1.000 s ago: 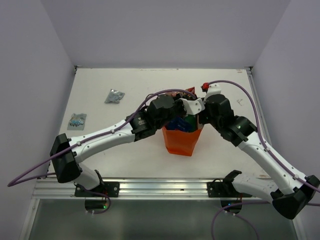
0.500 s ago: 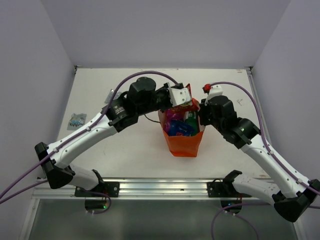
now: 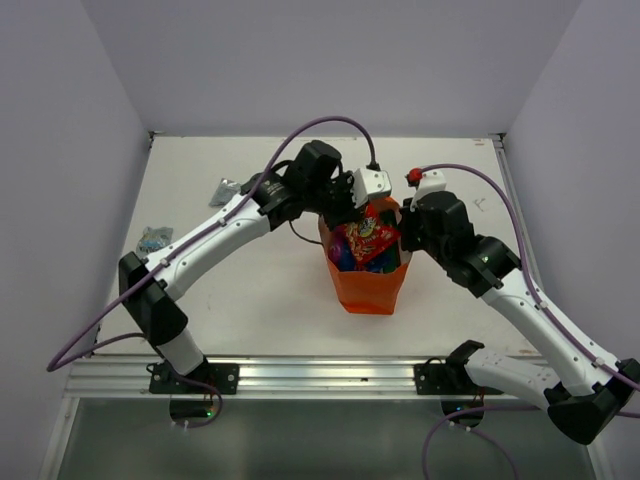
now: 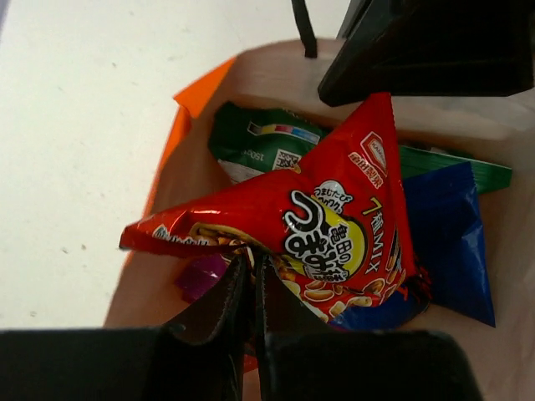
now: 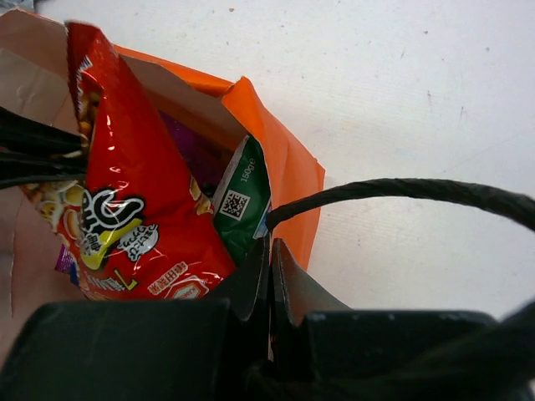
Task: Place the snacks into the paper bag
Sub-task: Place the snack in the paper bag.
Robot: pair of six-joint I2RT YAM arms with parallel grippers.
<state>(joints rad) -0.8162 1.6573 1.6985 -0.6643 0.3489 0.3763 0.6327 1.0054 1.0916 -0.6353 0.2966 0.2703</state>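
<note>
The orange paper bag stands open in the middle of the table. My left gripper is shut on the edge of a red snack packet, which hangs tilted in the bag's mouth. Under it lie a green packet, a dark blue one and a magenta one. My right gripper is shut on the bag's right rim, beside the black cord handle. In the right wrist view the red packet leans against the green packet.
Two small greyish packets lie on the table to the left, one partly behind my left arm and one near the left wall. The metal rail runs along the near edge.
My left arm has lifted its elbow and turned its wrist. The red packet has come from the bag's far rim down over its mouth. The right arm has stayed still.
</note>
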